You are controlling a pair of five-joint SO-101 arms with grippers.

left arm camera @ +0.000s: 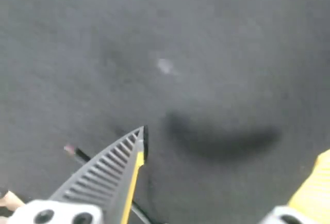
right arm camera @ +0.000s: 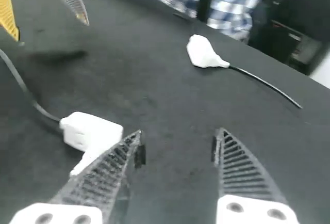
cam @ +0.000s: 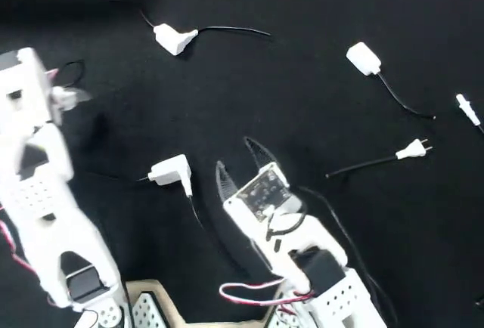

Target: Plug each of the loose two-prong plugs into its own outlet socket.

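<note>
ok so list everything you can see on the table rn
outlet sockets: 3, white with black cords, two at the far side, one near the arms
two-prong plugs: 2, white, right side, one at the very edge
table: 1, black
left arm: 1, white, grey and yellow jaws apart, left side
right arm: 1, white, black jaws apart, near edge, beside the nearest socket
</note>
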